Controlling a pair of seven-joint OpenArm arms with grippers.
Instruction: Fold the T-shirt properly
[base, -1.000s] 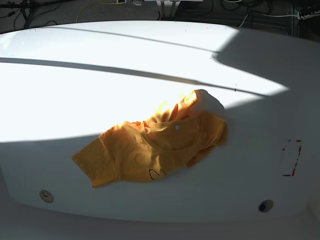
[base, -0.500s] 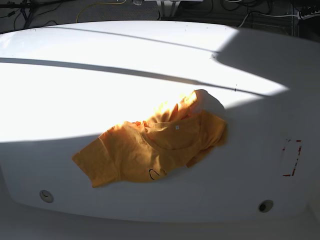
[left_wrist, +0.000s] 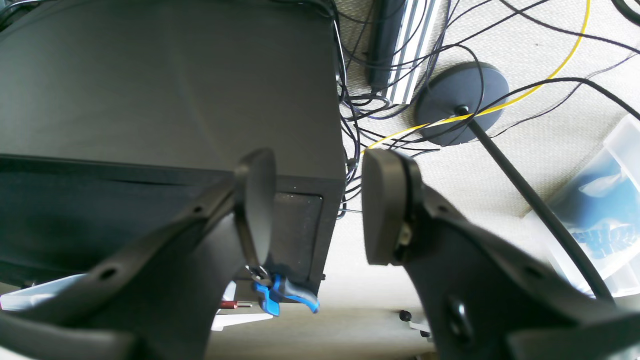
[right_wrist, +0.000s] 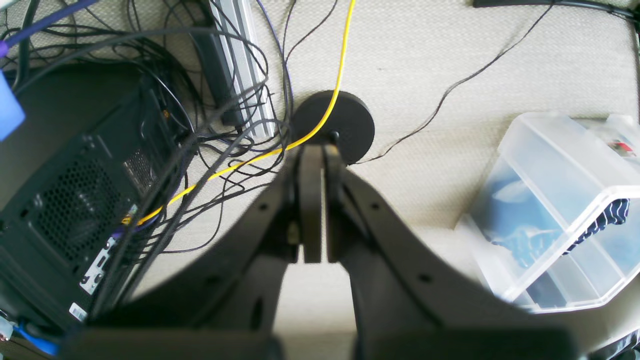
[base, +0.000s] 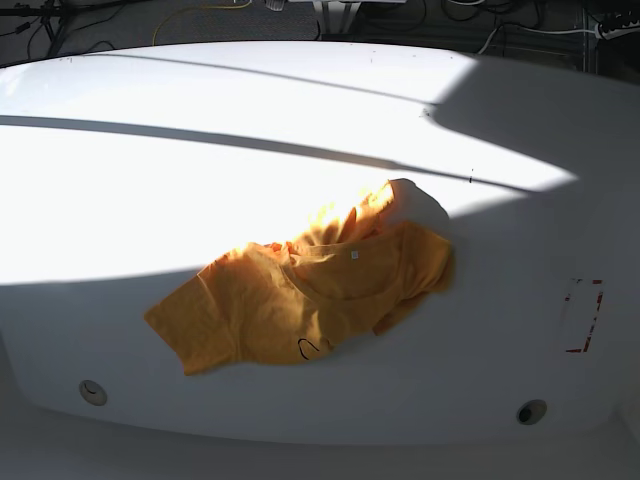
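The orange-yellow T-shirt (base: 300, 300) lies crumpled near the middle of the white table (base: 200, 150), half in sunlight, with a small black line drawing at its front edge and a tiny white tag near the neck. Neither arm shows in the base view. In the left wrist view my left gripper (left_wrist: 317, 210) is open with nothing between its pads, pointing at the floor beside a black box. Over the carpet in the right wrist view my right gripper (right_wrist: 315, 210) is shut on nothing. The T-shirt is in neither wrist view.
A red-marked rectangle (base: 584, 315) sits at the table's right side. Two round fittings (base: 92, 392) (base: 531, 411) lie near the front edge. On the floor are a black computer case (right_wrist: 65, 210), tangled cables, a round stand base (right_wrist: 334, 125) and a clear plastic bin (right_wrist: 565, 210).
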